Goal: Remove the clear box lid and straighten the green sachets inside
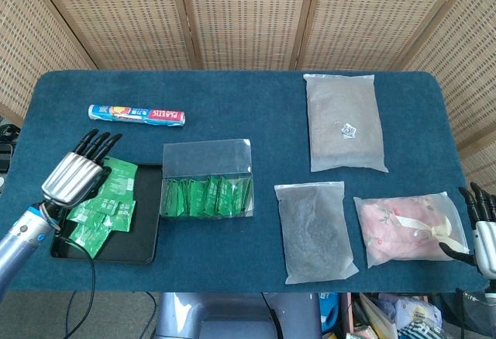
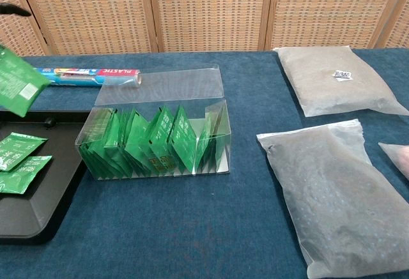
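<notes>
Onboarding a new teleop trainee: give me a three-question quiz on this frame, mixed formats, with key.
1. True or false: the left hand holds a green sachet above the black tray.
2. Multiple choice: where is the right hand? A) over the clear box; B) at the table's near right edge, beside the pink bag; C) on the plastic wrap roll.
3. Fill in: the clear lid lies flat directly behind the ____.

Key: 1 true; 2 B; 3 clear box.
</notes>
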Available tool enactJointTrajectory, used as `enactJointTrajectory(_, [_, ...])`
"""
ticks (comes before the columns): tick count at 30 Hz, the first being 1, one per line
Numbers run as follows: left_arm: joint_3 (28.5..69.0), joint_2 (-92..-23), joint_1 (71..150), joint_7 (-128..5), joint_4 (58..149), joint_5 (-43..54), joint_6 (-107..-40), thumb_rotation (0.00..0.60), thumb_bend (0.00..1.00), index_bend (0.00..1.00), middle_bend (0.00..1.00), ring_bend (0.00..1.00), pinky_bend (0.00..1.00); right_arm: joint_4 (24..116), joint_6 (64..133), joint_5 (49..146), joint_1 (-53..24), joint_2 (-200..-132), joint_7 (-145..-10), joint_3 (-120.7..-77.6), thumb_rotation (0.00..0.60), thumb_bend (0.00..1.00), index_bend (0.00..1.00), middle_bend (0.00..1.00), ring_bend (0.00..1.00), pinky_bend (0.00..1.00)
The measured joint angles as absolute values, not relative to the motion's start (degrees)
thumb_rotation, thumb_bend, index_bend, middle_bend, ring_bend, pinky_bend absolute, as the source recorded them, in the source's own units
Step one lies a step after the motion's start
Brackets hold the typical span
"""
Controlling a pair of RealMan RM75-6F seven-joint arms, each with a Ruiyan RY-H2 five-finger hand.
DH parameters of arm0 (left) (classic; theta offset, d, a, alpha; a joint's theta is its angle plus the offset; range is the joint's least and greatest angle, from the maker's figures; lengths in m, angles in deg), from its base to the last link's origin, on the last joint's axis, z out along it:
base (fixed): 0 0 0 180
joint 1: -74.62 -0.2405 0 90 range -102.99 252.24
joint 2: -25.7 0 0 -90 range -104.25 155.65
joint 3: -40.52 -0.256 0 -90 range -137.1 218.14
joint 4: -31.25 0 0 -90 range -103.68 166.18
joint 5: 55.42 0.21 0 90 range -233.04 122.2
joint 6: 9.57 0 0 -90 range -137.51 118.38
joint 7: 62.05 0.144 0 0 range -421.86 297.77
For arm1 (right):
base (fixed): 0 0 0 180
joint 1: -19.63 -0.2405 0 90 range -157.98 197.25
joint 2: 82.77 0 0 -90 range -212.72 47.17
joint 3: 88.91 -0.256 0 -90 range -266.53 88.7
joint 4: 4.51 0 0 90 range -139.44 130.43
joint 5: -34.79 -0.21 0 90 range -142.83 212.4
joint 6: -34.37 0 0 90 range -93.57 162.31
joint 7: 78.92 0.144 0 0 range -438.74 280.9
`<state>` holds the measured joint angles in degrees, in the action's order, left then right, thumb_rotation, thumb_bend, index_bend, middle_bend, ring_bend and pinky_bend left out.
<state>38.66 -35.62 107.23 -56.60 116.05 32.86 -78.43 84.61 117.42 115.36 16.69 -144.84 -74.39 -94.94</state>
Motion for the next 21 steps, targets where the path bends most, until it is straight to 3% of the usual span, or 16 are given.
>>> enactJointTrajectory(2, [37.3,-36.1,105.5,-60.3,112.5,32.1,-77.9,0.600,0.31,0.05,0.00,0.00,0.00,84.8,117.6,115.6,16.7,-144.8,-74.6,-94.9,0.600,0.00,0.00,0.00,0.00,0.00])
enactJointTrajectory(3, [36.9,-36.1,105.0,-61.5,111.5,31.7,-77.3,0.600,0.27,0.00,0.00,0.00,0.00,84.9,117.6,115.6,16.7,-144.8,-74.7,-94.8,0.600,0.00,0.00,0.00,0.00,0.00])
enactJointTrajectory(6, [36.3,-35.5,104.0,-63.0,111.5,29.9,-75.3,0.600,0.21,0.00,0.00,0.00,0.00,85.1,117.8,115.8,16.8,-144.7,-74.7,-94.8,0.600,0.00,0.00,0.00,0.00,0.00])
enactJointTrajectory(10, [36.6,-34.1,101.4,-63.5,114.3,27.9,-76.3,0.600,0.21,0.00,0.00,0.00,0.00,85.3,118.1,115.8,16.9,-144.5,-74.3,-94.8,0.600,0.00,0.00,0.00,0.00,0.00])
enactJointTrajectory(21, [39.4,-29.8,93.5,-68.4,121.7,23.6,-87.9,0.600,0.21,0.00,0.00,0.00,0.00,85.8,118.6,116.4,17.0,-144.0,-73.4,-94.9,0.600,0.00,0.00,0.00,0.00,0.00])
